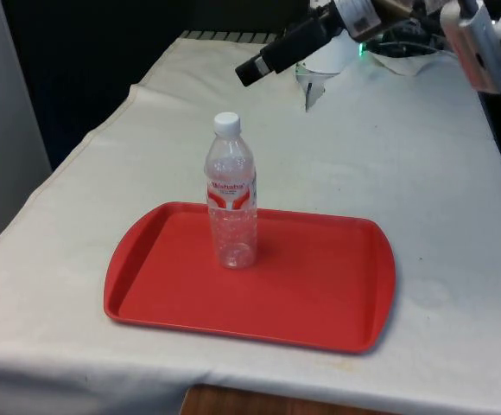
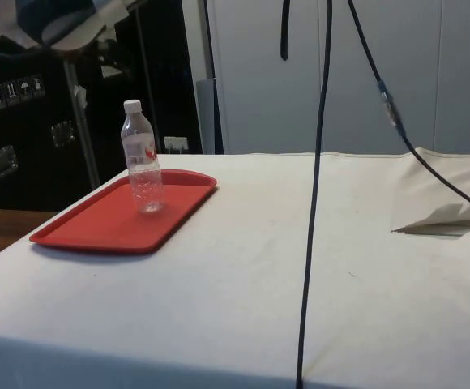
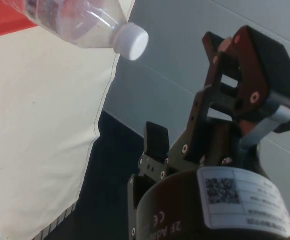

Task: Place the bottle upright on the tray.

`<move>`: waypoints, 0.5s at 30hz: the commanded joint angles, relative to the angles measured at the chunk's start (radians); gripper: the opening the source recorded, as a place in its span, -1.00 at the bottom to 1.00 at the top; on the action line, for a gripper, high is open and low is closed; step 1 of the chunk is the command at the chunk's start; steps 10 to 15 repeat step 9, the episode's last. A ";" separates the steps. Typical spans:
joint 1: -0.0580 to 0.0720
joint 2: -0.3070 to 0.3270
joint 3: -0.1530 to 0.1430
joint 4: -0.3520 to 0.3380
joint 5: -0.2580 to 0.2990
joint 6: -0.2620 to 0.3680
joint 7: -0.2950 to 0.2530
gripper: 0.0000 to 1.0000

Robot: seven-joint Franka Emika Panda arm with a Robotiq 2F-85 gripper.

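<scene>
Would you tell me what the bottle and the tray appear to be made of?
The bottle looks like thin clear plastic: see-through ribbed walls, white screw cap, red-and-white label. The tray looks like moulded hard plastic, probably: uniform red, smooth, faintly glossy, with a raised rounded rim.

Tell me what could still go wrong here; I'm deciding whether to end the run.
The bottle stands upright on the red tray, free of the hand, which is raised behind it with fingers apart.

1. It looks nearly empty and light, so a nudge to the table could topple it.
2. A low sweep of the hand over the tray might clip the white cap.
</scene>
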 commanded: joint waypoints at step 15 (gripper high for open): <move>-0.001 -0.026 0.005 0.000 0.000 -0.009 -0.012 1.00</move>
